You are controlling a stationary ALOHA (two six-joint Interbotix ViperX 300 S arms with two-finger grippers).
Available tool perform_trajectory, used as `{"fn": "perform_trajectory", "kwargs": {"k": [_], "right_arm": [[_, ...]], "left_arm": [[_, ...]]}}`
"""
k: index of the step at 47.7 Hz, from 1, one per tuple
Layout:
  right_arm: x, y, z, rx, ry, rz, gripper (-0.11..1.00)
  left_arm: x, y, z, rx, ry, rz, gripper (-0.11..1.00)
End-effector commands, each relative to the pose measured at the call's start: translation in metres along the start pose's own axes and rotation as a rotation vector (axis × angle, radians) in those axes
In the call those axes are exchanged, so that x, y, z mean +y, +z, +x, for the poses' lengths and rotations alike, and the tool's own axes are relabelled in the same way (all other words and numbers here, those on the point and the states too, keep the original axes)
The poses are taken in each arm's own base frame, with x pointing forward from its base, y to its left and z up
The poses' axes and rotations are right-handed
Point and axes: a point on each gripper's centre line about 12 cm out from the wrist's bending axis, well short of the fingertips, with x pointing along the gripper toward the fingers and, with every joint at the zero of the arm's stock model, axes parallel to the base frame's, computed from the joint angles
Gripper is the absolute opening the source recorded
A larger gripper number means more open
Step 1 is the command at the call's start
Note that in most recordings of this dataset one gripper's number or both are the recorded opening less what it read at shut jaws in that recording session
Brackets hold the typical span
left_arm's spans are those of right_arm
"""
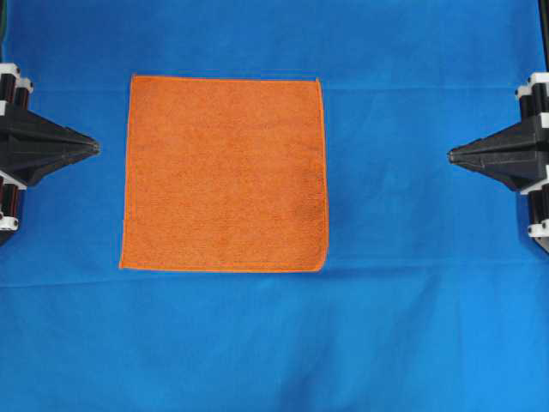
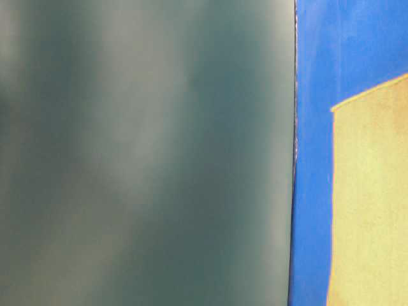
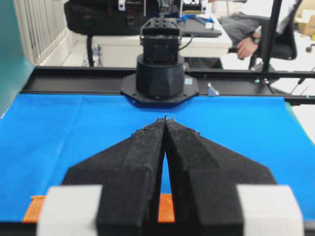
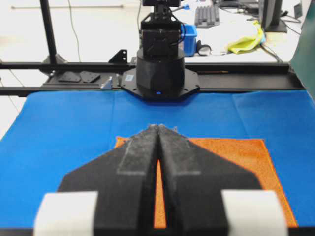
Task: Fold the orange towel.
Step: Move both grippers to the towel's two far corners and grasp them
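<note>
- Orange towel (image 1: 225, 174) lies spread flat and square on the blue cloth (image 1: 412, 343) that covers the bench, a little left of the middle in the overhead view, all four corners showing and no fold in it yet
- Judged from its nap, it is a light, soft terry cloth: limp, sure to drape and sag once lifted, and not fragile
- A thin stitched hem runs round the edge; it looks the firmest place to pinch, best at a corner or just inside one, so only one layer comes up
- Blue cloth beneath may drag up with it if the pinch goes too deep
- Left tool (image 1: 93, 148) sits just beside the towel's left edge, fingers pressed together, holding nothing
- Right tool (image 1: 453, 155) is well apart from the right edge, likewise pressed together and empty
</note>
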Motion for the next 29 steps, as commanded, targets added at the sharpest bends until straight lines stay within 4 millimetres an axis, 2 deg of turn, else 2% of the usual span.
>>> {"fn": "perform_trajectory", "kwargs": {"k": [1,7,12,29], "right_arm": [[0.0,0.014,0.004,-0.037,0.0,0.008,0.0],[-0.003,0.017,0.013,-0.012,-0.017,0.02,0.0],[-0.015,0.012,0.025,0.05,-0.068,0.029,0.0],[-0.077,-0.03,0.075,0.277,-0.298,0.118,0.0]], "left_arm": [[-0.001,0.0,0.004,0.023,-0.001,-0.029,0.0],[0.001,-0.003,0.004,0.052,0.008,-0.025,0.0],[0.008,-0.007,0.003,0.081,0.04,-0.023,0.0],[0.046,-0.031,0.005,0.196,0.226,-0.039,0.0]]}}
